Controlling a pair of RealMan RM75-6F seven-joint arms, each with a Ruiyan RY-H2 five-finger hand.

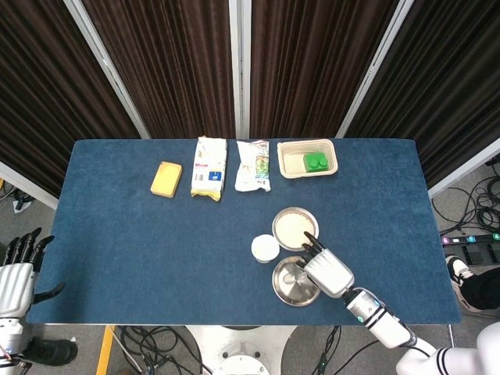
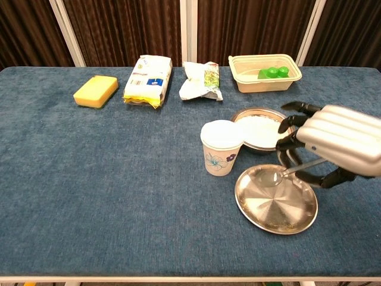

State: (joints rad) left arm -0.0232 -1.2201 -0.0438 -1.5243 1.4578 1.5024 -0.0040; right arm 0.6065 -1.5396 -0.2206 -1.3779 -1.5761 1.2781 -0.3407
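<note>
Dark ribbed curtains with pale uprights back a bench (image 1: 141,234) covered in blue cloth. The head view alone shows the left hand (image 1: 17,275), off the bench's near left corner with its fingers apart and nothing in them; the chest view does not reach it. The chest view alone shows how the right hand (image 2: 336,143) works: its fingers (image 2: 292,138) are clamped on the handle of a clear plastic spoon (image 2: 280,176), whose bowl rests on the steel plate (image 2: 275,208) just below and to the left of those fingers. From the head view the right hand (image 1: 326,270) covers the right edge of the same plate (image 1: 293,287), and the spoon (image 1: 298,273) shows only as a thin glint.

Beyond the fingers stands a steel bowl (image 2: 253,143) holding a white powder, touching or nearly touching the plate's far rim. To the left of the fingers, past the spoon bowl, a flowered paper cup (image 2: 221,149) stands upright with white filling to its brim. The plate carries only a few specks.

Far beyond the fingers, a beige tray (image 2: 244,80) holds a green toy block with two studs. Leftward along the far edge lie a crumpled white packet (image 2: 199,80), a white bag (image 2: 147,72) and a yellow sponge (image 2: 95,90).
</note>
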